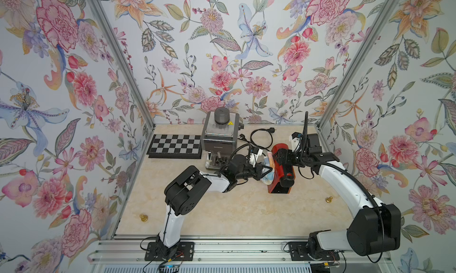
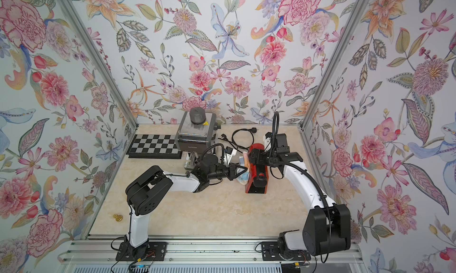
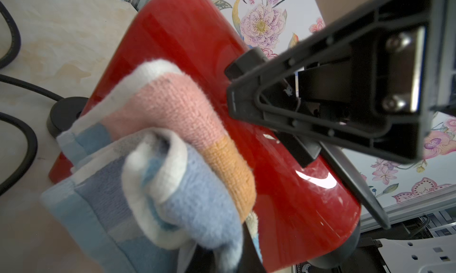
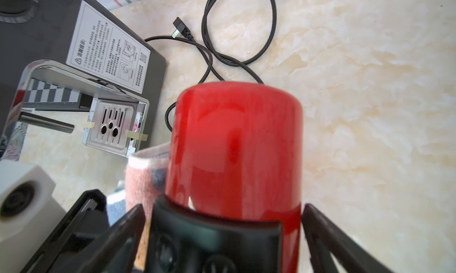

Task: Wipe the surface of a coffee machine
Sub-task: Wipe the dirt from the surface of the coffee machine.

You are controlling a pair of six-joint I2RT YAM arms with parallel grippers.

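Note:
A glossy red coffee machine (image 1: 277,183) (image 2: 251,183) stands right of the table's middle. My left gripper (image 1: 267,172) (image 2: 243,172) is shut on a bunched pink, orange, blue and white cloth (image 1: 267,178) (image 3: 177,126). The cloth is pressed against the machine's left side (image 3: 283,175). In the left wrist view the cloth hides the jaws. My right gripper (image 1: 281,155) (image 4: 222,234) reaches over the machine from the right. Its jaws are open wide, one finger (image 4: 320,229) on each side of the red body (image 4: 234,148).
A grey coffee machine (image 1: 218,136) with a round lid stands at the back, a chessboard (image 1: 175,146) to its left. Black power cables (image 1: 261,136) (image 4: 237,42) loop behind the red machine. Small brass knobs (image 1: 143,217) (image 1: 328,199) sit near the side walls.

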